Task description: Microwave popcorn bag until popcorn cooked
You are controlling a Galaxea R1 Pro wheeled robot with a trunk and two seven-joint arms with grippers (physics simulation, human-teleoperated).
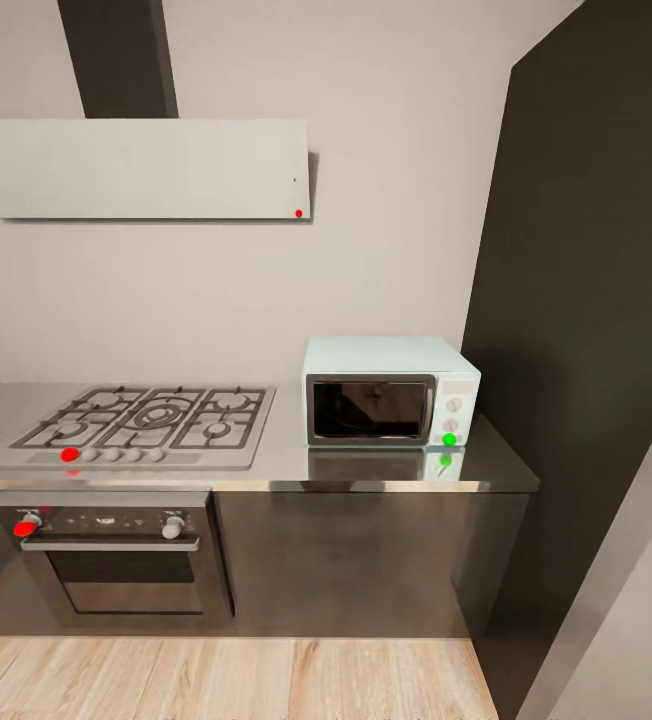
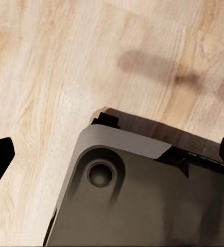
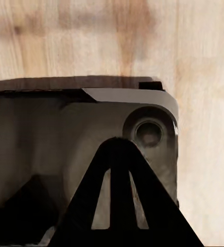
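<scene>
The pale mint-blue microwave stands on the grey steel countertop at its right end, with its dark glass door closed and a green dot under its white knobs. The popcorn bag and the popcorn are out of view. In the left wrist view my left gripper is open, its dark fingertips at opposite edges of the picture, over the wood floor and my own grey base. My right gripper is shut on nothing, its fingers meeting in one black wedge above the base.
A gas hob lies left of the microwave, with a black built-in oven below and a white slanted hood above. A tall dark panel closes the counter's right end. Light wood floor lies before the cabinets.
</scene>
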